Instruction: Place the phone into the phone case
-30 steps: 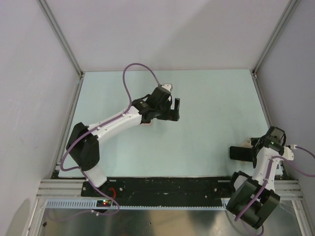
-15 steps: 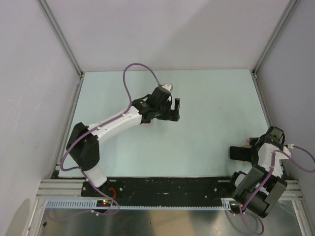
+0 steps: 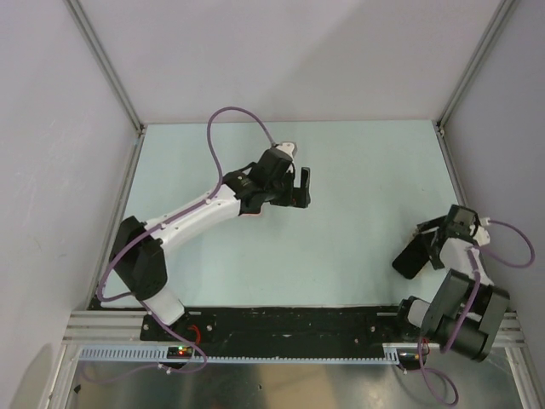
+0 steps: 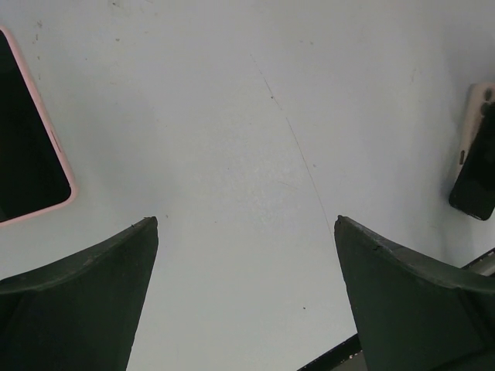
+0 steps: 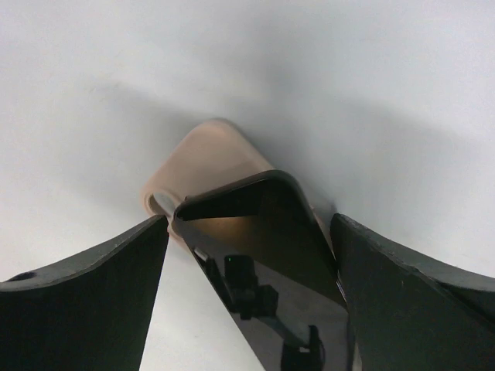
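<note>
Meanwhile, at the right side of the pale green table [image 3: 366, 179], my right gripper [image 5: 249, 222] clamps the phone [image 5: 267, 239] across its width, with 1 dark finger against each long side. The glossy black screen faces the wrist view and mirrors the gripper's own hardware. Seen from overhead, the phone [image 3: 411, 258] juts out of the right gripper [image 3: 432, 247] toward the table's middle, tilted, and close to the black rail [image 3: 289, 322] at the near edge.

The phone case [image 5: 207, 154] is a peach shell with a rounded corner and a camera cut-out, showing just behind the phone's far end. That end sits over the shell rather than seated inside it, and I cannot tell whether the 2 touch.

Well apart, left of the table's centre, my left gripper [image 3: 300, 189] hangs with its 2 fingers spread wide, gripping nothing. Its wrist view shows tabletop through the gap and, at the left edge, a pink-rimmed black slab [image 4: 27, 154] lying flat. Overhead, a pink corner of it pokes out from under the left arm [image 3: 196, 213].
</note>
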### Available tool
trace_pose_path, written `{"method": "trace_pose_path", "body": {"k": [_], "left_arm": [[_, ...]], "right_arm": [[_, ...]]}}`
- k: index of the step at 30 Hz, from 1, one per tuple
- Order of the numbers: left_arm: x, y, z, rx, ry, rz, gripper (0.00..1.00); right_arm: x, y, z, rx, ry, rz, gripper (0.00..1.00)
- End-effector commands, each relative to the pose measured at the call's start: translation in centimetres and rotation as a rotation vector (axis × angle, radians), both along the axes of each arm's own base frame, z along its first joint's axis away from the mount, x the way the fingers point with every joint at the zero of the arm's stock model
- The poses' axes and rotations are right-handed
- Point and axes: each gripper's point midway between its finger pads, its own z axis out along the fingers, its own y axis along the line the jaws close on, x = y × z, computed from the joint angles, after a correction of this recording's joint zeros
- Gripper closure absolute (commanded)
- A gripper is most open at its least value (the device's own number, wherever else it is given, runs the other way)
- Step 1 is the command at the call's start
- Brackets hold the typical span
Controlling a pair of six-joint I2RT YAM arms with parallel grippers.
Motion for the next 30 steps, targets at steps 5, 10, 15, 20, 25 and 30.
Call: {"method": "trace_pose_path", "body": {"k": [5,10,15,20,25,30], "left_arm": [[0.2,1.9,0.7,-0.033,-0.016,0.060,0.01],[-0.6,2.5,-1.2,-0.048,0.024,0.077,0.01],[-1.0,2.5,-3.1,-0.054,0.056,0.081,0.02],[-1.7,2.1,-4.3,-0.080,0.092,0.079,0.02],[-2.6,1.7,-4.9,-0.122,0.121,0.096,0.03],[-2.8,2.0,-5.2,-0.158,0.142,0.178,0.03]], "right_arm": [[6.2,8.5,-1.4,0.076,-0.011,0.343,0.13],[7.9,13.6,-0.7,0.040,0.007,0.450,0.04],[9.1,18.8,0.3,0.138,-0.032,0.543,0.06],[9.2,22.9,0.1,0.183,-0.016,0.643,0.06],[9.2,19.8,2.3,0.107,-0.029,0.569,0.04],[7.8,14.4,7.3,0.016,-0.078,0.400,0.01]]}}
